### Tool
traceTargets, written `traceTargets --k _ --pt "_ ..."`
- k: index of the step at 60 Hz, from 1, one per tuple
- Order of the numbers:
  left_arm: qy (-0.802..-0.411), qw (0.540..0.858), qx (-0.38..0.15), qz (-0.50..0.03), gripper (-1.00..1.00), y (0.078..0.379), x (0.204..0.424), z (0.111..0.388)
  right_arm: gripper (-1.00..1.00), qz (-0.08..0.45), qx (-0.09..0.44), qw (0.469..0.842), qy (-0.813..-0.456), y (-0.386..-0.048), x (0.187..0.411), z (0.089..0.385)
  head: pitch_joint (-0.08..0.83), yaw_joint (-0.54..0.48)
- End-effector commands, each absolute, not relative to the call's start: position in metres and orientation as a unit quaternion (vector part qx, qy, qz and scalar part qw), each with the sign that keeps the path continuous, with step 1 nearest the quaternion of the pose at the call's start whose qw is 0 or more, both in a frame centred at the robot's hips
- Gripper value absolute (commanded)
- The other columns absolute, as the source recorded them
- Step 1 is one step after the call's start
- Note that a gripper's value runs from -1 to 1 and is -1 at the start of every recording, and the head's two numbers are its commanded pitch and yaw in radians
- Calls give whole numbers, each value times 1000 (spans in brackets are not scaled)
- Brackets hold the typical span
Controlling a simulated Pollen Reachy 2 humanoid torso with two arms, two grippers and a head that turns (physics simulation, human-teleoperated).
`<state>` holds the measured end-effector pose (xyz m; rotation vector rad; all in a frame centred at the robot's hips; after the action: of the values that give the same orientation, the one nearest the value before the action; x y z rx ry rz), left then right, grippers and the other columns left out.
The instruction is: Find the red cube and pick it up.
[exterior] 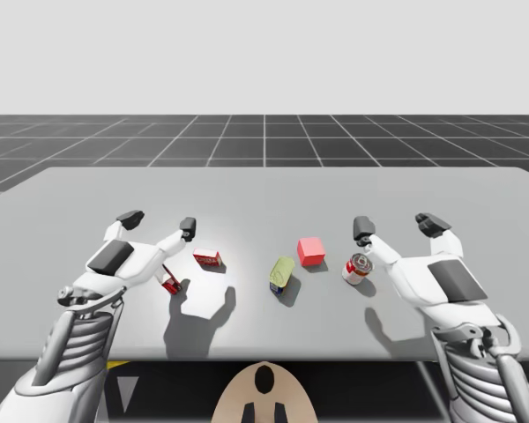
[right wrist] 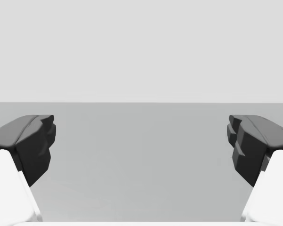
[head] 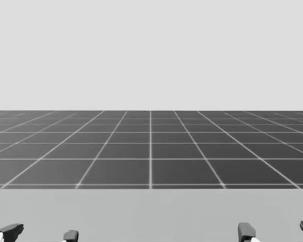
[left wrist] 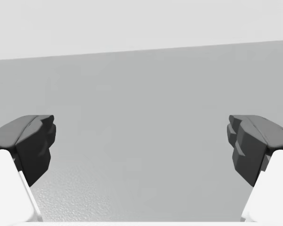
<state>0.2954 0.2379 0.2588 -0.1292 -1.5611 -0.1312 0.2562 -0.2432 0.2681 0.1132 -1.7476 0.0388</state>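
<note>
Hovering over the left part of the grey table (exterior: 476,203), my left gripper (exterior: 159,222) has its two dark fingers spread wide with nothing between them. The left wrist view shows the same: the left gripper (left wrist: 141,150) gapes over bare tabletop. In the head view its fingertips stand at the lower left (head: 40,234).

Just under my left arm sits a red item (exterior: 170,282), mostly hidden, so I cannot tell whether it is a can or a box. To its right and slightly farther lies a small red box (exterior: 207,258). Near the table's middle a yellow-green can (exterior: 282,274) lies on its side, its long axis running near to far.

The red cube (exterior: 311,251) rests flat on the table just right of the middle, between the yellow-green can and a red and white can (exterior: 358,267), touching neither. Its sides are equal, so it has no long axis. One face points up and another faces roughly toward the near edge.

The red and white can stands upright just beside my right arm. My right gripper (exterior: 398,226) is likewise wide apart and holds nothing, seen also in the right wrist view (right wrist: 141,150) and the head view (head: 276,233).
</note>
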Motion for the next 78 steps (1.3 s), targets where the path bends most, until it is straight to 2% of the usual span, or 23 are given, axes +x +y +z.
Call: traceTargets --k 1,13,34,42,63,75,78 --pt "-704 706 -55 -60 -1000 238 296 258 -1000 8 39 641 -766 -241 255 265 24 -2" --pt "-704 706 -54 -58 -1000 238 296 258 -1000 16 45 649 -759 -240 255 267 74 4" --pt "-702 707 -59 -62 -1000 239 296 258 -1000 15 42 643 -764 -238 257 265 356 -31" --pt "-700 708 -61 -63 -1000 239 296 257 -1000 15 41 643 -765 -238 257 264 434 -50" --pt "-699 709 -64 -64 -1000 239 296 259 -1000 14 39 647 -761 -237 257 262 566 -175" --pt "-699 709 -67 -61 -1000 238 295 259 -1000 12 54 659 -750 -229 253 263 614 -187" --pt "-699 710 -68 -60 -1000 238 295 260 -1000 8 75 671 -737 -226 248 268 620 -189"
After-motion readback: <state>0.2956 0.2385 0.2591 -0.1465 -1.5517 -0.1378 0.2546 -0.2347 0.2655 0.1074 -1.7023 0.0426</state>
